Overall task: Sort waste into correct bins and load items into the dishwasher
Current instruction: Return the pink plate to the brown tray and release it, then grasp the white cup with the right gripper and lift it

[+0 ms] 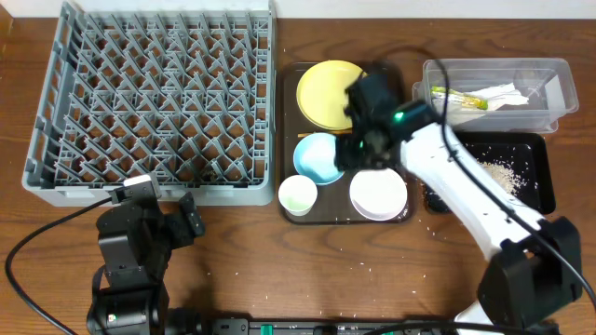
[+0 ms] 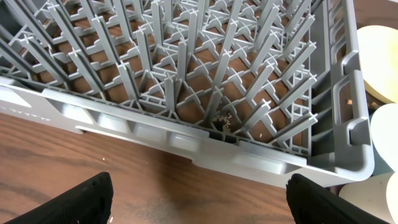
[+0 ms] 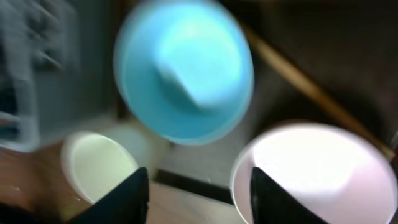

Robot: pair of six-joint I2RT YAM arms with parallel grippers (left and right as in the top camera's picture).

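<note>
The grey dishwasher rack fills the left of the table and holds nothing. On the brown tray sit a yellow plate, a light blue bowl, a small white cup and a white bowl. My right gripper hovers over this tray. In the blurred right wrist view it is open and holds nothing, above the middle of the tray, just behind the cup and the white bowl. A wooden chopstick lies beyond the blue bowl. My left gripper stands open over bare table before the rack.
The clear tub at the back right holds a green-and-yellow wrapper and a white napkin. In front of it the black tray carries loose rice scraps. A few grains dot the table's front.
</note>
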